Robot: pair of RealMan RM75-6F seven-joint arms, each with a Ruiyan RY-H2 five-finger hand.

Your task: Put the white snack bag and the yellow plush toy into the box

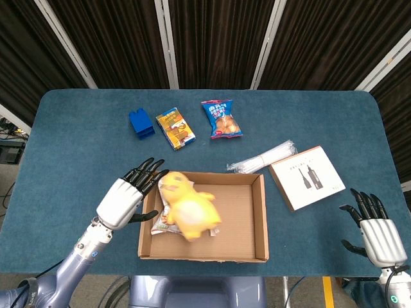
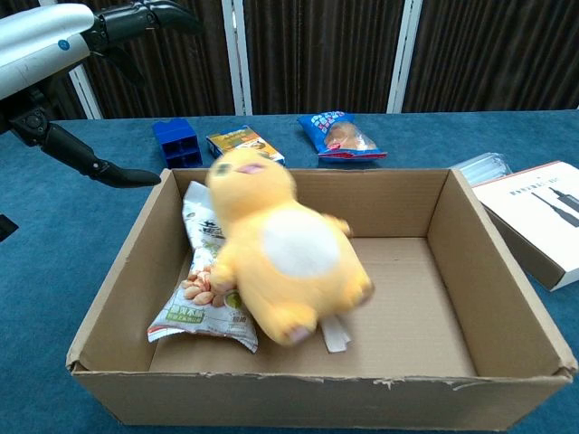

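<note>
- yellow soft plush toy [image 1: 187, 212] is lying blurred in the brown cardboard box [image 1: 259, 218], overlapping the light crinkly white snack bag [image 2: 201, 298] at nine o'clock.
- left hand [image 1: 125, 199] is hovering wide, gripping nothing; right hand [image 1: 377, 236] is spreading empty.
- toy is looking squashy, best gripped round its belly.

A blue-covered bench [image 1: 77, 138] with rounded corners fills the middle. Behind the bench hang dark pleated curtains [image 1: 218, 38] crossed by pale slanted metal bars [image 1: 166, 42].

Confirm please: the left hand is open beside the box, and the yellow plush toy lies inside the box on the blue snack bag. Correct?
Not quite. The yellow plush toy lies on the white snack bag, as the chest view shows. The left hand is indeed open beside the box.
</note>
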